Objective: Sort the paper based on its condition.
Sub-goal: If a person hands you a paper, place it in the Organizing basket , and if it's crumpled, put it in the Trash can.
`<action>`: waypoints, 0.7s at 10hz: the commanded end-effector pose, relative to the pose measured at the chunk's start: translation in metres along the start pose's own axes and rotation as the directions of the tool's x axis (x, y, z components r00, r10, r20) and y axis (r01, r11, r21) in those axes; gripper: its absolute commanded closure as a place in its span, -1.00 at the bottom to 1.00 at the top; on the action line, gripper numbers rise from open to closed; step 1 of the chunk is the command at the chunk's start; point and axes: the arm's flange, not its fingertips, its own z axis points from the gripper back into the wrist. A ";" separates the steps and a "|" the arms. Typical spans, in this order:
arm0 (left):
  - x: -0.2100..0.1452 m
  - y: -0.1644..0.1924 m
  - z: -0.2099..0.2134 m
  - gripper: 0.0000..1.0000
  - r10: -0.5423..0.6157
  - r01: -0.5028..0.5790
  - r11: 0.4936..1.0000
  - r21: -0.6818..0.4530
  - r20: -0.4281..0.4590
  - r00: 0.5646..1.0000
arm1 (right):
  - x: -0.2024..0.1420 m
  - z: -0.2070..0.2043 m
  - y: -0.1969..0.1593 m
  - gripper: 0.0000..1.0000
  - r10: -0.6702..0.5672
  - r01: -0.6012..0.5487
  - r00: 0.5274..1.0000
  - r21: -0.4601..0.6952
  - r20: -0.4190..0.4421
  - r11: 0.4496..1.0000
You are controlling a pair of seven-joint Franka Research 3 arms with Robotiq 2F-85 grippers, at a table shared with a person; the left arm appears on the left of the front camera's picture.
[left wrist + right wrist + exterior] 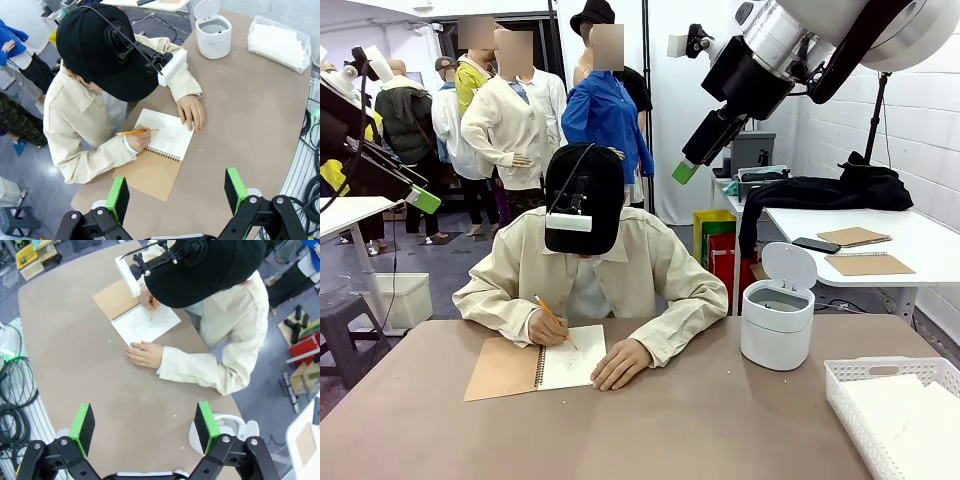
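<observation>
Closest to the front camera, a white slotted basket (848,412) sits at the near right corner of the brown table (670,420). The paper (905,420) lies stacked flat inside it, plain white sheets filling most of the basket's floor. Farther back on the right stands a small white bin (777,325) with its round lid tipped up, well apart from the basket.

At the far side a person (590,270) in a cream jacket and black cap leans over the table. A spiral-bound notebook (520,368) lies open toward the left of the middle, its brown cover folded out to the left and a white page to the right. The writing hand (548,328) holds a yellow pencil (550,312) with its tip on the page. The free hand (620,365) rests flat on the page's near right corner.

Both arms hang high above the table, touching nothing. The left pincer (176,190) is spread wide, its green pads far apart over the near left part of the table, just beside the notebook's brown cover. The right pincer (144,420) is likewise spread wide with nothing between its pads, bare table under it and the bin near its right finger.
</observation>
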 end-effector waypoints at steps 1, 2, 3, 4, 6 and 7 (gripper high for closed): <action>0.000 0.001 0.001 -1.00 0.001 -0.001 1.000 -0.002 0.003 1.000 | 0.000 -0.001 0.000 -1.00 0.005 -0.005 1.000 -0.005 -0.007 1.000; 0.000 0.001 0.001 -1.00 0.001 -0.001 1.000 -0.002 0.003 1.000 | 0.000 -0.001 0.000 -1.00 0.005 -0.005 1.000 -0.005 -0.007 1.000; 0.000 0.001 0.001 -1.00 0.001 -0.001 1.000 -0.002 0.003 1.000 | 0.000 -0.001 0.000 -1.00 0.005 -0.005 1.000 -0.005 -0.007 1.000; 0.000 0.001 0.001 -1.00 0.001 -0.001 1.000 -0.002 0.003 1.000 | 0.000 -0.001 0.000 -1.00 0.005 -0.005 1.000 -0.005 -0.007 1.000; 0.000 0.001 0.001 -1.00 0.001 -0.001 1.000 -0.002 0.003 1.000 | 0.000 -0.001 0.000 -1.00 0.005 -0.005 1.000 -0.005 -0.007 1.000; 0.000 0.001 0.001 -1.00 0.001 -0.001 1.000 -0.002 0.003 1.000 | 0.000 -0.001 0.000 -1.00 0.005 -0.005 1.000 -0.005 -0.007 1.000</action>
